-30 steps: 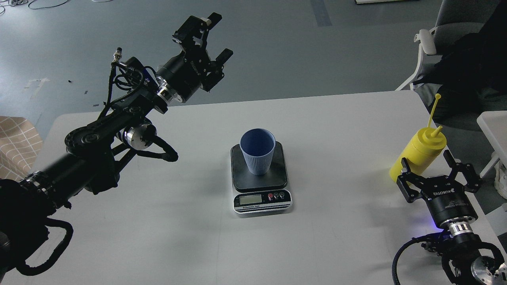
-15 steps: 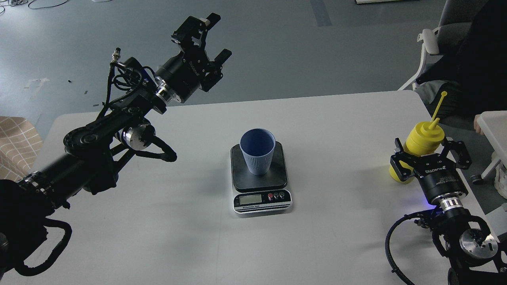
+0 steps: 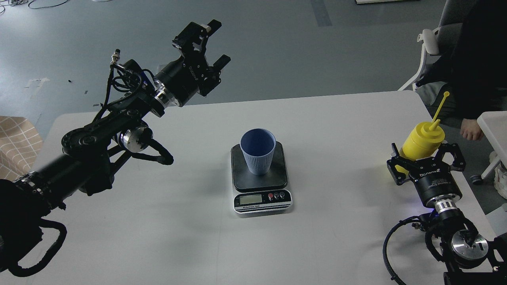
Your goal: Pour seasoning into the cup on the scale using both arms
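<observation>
While the cup stands upright on the dark platform of the scale at the middle of the table, nothing is poured yet, as far as I judge from the head view, the only view here. The seasoning stands upright at about 3 o'clock from the cup, well apart from it, near the right edge of the table. The right gripper has its fingers spread on both sides of the bottle, but whether they touch it I cannot tell; I think the grasp is not finished. The left gripper hangs at about 11 o'clock from the cup, beyond the far table edge, with fingers apart and holding nothing. Left to do: grip, lift, carry, tilt over the cup. I count one cup, one scale, one bottle, two grippers.
</observation>
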Controlling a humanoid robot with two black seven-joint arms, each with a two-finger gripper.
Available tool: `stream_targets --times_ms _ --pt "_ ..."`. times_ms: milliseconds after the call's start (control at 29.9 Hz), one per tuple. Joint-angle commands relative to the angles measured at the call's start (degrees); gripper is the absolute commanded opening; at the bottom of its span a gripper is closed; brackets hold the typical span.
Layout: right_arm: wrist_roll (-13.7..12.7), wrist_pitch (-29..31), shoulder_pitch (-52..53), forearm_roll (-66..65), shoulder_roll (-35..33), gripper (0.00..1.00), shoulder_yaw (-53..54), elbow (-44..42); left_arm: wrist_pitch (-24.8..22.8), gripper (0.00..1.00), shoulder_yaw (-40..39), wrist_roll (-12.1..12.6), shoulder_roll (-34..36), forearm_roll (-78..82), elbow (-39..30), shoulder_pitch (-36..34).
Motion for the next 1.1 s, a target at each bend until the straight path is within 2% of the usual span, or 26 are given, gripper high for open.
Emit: stream_targets --times_ms 0,134,234,267,301,334,368,401,434,702,802,969,1069 --pt "0.2 0.0 -0.1 -0.3 0.0 1.0 0.1 -0.1 -0.1 0.98 0.0 0.0 0.4 0.0 -0.1 0.0" --pt "1.8 0.0 -0.1 -0.3 0.0 1.0 -0.1 0.1 -0.1 0.98 0.1 0.0 0.6 0.0 -0.1 0.0" --pt "4.4 0.0 -0.8 -0.5 0.0 0.87 -0.2 0.7 -0.1 0.98 0.1 0.0 0.7 0.1 -0.2 0.0" --pt "5.1 0.0 -0.9 -0.7 0.0 0.76 -0.3 1.0 -0.1 0.98 0.1 0.0 0.7 0.1 -0.3 0.0" --pt "7.0 0.0 -1.2 -1.9 0.0 0.47 -1.0 1.2 -0.1 0.98 0.1 0.0 0.8 0.2 -0.5 0.0" --pt "8.1 0.0 -1.4 -3.0 0.0 0.42 -1.5 1.2 -0.1 0.98 0.2 0.0 0.9 0.3 -0.5 0.0" --pt "10.2 0.0 -1.7 -5.3 0.0 0.32 -2.1 1.2 -0.1 0.98 0.6 0.0 1.2 0.5 -0.7 0.1" --pt "10.8 0.0 -1.8 -6.4 0.0 0.22 -2.3 1.3 -0.1 0.98 0.8 0.0 1.2 0.7 -0.8 0.1" --pt "11.4 0.0 -2.1 -8.4 0.0 0.0 -2.6 1.2 -0.1 0.98 0.8 0.0 1.4 0.8 -1.0 0.1" --pt "12.0 0.0 -2.1 -12.2 0.0 0.0 -4.3 1.9 -0.1 0.98 0.8 0.0 2.5 0.8 -1.9 0.2" --pt "12.0 0.0 -2.9 -17.1 0.0 0.0 -6.0 7.2 -0.1 0.98 0.6 0.0 3.1 0.8 -1.9 0.2" --pt "11.7 -8.4 -1.6 -26.3 0.0 0.0 -6.9 14.1 -0.1 0.98 -0.1 0.0 4.2 0.7 -1.9 0.0" --pt "11.6 -12.1 3.6 -29.8 -8.2 0.0 -10.9 15.1 -0.1 0.98 -0.3 0.0 4.7 0.6 -2.0 -0.1"
